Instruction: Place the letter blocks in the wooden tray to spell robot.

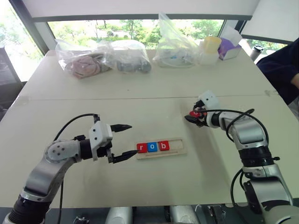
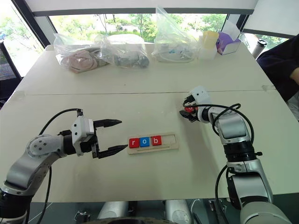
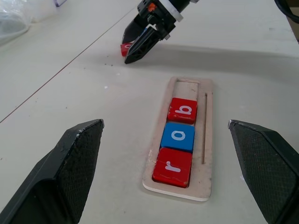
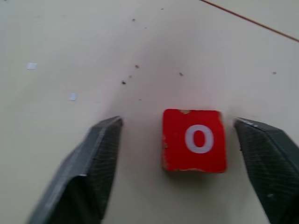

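Crosswise before the robot lies the wooden tray [image 1: 160, 148], holding r, o, b; the right pincer [image 4: 177, 154] straddles a red o block [image 4: 194, 140], part-open; the left pincer [image 1: 122, 142] gapes empty.

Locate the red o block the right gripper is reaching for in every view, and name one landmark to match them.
Left eye view: red o block on the table at the right gripper's tips, right of centre.
Right eye view: same block, right of centre.
Left wrist view: upper middle, partly behind the fingers.
Right wrist view: centre, between the fingers, untouched.
Landmark: the tray holding r, o, b.
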Controlling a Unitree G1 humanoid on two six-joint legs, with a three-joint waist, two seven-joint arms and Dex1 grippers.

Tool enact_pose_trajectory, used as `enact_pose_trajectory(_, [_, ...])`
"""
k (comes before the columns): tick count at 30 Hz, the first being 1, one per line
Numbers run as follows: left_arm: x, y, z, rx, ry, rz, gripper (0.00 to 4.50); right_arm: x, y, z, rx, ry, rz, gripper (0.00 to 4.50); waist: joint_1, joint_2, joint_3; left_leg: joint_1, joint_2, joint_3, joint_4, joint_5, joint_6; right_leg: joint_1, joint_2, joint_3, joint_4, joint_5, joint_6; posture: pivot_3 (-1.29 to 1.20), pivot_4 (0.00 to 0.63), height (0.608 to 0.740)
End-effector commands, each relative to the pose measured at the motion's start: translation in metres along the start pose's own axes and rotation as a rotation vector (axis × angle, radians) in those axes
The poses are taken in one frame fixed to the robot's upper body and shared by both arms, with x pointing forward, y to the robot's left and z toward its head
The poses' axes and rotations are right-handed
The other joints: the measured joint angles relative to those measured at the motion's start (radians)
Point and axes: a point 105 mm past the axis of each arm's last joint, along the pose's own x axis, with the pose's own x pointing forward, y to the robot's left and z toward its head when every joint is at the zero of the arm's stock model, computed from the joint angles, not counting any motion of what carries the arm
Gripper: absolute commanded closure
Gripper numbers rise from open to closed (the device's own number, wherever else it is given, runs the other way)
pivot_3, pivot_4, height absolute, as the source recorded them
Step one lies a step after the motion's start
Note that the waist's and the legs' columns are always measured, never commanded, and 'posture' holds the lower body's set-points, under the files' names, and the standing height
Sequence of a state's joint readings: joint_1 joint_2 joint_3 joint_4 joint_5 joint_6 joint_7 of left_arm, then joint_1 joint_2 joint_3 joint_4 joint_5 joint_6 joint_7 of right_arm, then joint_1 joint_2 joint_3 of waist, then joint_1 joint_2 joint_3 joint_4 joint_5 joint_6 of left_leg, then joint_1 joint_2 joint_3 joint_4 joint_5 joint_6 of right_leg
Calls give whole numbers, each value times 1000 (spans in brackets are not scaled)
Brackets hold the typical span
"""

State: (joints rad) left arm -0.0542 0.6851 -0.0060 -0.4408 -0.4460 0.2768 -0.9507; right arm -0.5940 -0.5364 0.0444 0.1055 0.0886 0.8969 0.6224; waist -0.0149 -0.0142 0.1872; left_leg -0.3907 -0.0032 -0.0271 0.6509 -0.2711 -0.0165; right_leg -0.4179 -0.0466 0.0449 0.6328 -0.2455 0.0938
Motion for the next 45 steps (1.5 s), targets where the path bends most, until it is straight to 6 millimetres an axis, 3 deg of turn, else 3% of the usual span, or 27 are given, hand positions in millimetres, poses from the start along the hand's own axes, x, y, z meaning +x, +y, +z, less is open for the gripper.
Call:
enact_pose_trajectory(1, [1,2,8,36,-25,9,0,-6,-2,-7,34,26,-17,2362,2,0,0,0,0,0,0,0,0,0,0,0,0,0,0,0,150,740])
enact_pose_trajectory(4, [4,3,7,33,-31,9,0,-10,0,-10,84,37,-19,3323,3,0,0,0,0,0,1,0,0,1,0,0,0,0,0,0,150,740])
enact_pose_trajectory(9, [11,5,8,27,-46,-9,0,-30,3,-20,232,73,-72,3320,5,0,0,0,0,-1,1,0,0,1,0,0,0,0,0,0,150,740])
enact_pose_trajectory(15, [17,10,9,31,-59,-34,0,-71,19,-62,369,182,-202,3320,5,0,-2,0,-1,-3,0,0,0,2,0,-2,0,0,0,0,150,740])
enact_pose_trajectory(19, [21,11,9,30,-65,-58,0,-93,31,-82,445,147,-283,3320,5,-1,-3,1,0,-3,0,0,0,3,1,-2,0,0,0,0,150,740])
enact_pose_trajectory(25, [26,13,9,35,-72,-79,0,-103,51,-96,476,141,-310,3320,2,-1,-3,2,0,-3,1,0,0,4,1,-2,-1,-2,-2,0,150,740])
enact_pose_trajectory(30, [28,15,11,41,-77,-81,0,-102,58,-94,469,137,-296,3320,1,-1,-3,2,0,-3,0,0,0,5,1,-2,-1,-2,-2,0,150,740])
enact_pose_trajectory(31, [28,15,11,41,-78,-81,0,-102,57,-94,463,137,-296,2279,1,-1,-3,2,0,-3,0,0,0,5,1,-2,-1,-2,-2,0,150,740])
enact_pose_trajectory(36, [27,13,11,42,-75,-72,0,-103,48,-70,258,146,-208,61,1,-1,-3,2,0,-3,1,0,0,5,0,-2,-2,-2,-2,0,150,740])
enact_pose_trajectory(41, [26,12,12,42,-75,-59,0,-105,33,-25,-58,81,76,61,-1,0,-2,2,0,-1,1,0,0,4,0,-1,-3,-2,-2,0,150,740])
enact_pose_trajectory(45, [25,11,12,41,-72,-51,0,-111,18,-21,-308,60,273,61,2,-2,-2,2,0,0,-1,0,1,5,2,-3,-4,-3,1,0,150,740])
